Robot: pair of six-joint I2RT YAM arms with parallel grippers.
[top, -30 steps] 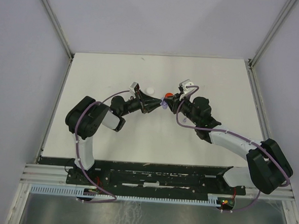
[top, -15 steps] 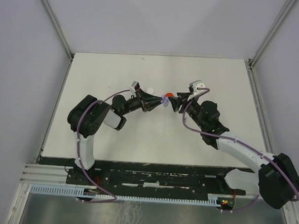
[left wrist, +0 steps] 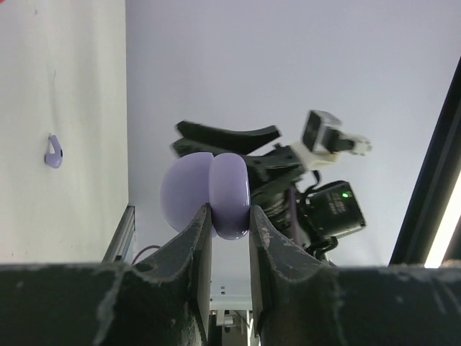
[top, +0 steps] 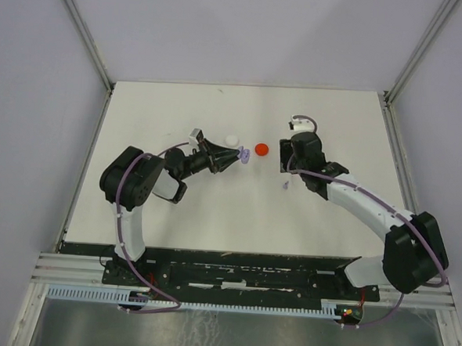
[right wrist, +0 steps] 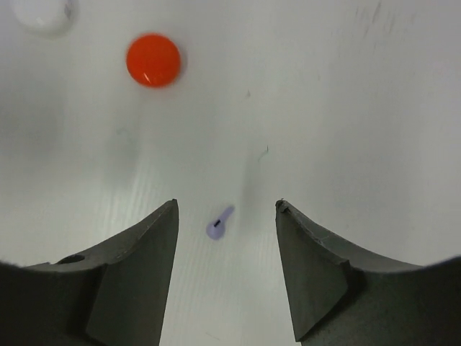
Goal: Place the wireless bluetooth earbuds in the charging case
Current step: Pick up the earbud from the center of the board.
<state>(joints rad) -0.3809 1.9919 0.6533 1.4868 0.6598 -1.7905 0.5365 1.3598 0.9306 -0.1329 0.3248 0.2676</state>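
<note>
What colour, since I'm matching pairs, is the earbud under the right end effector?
Pale purple; the earbud shows best in the right wrist view.

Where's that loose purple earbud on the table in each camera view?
Top external: earbud right of centre, on the table just below the right arm's wrist.
Left wrist: earbud far left, on the table, left of the held purple case.
Right wrist: earbud low centre, between the right gripper fingers.
Shared landmark: red disc, up and left of the earbud in the top and right wrist views.
</note>
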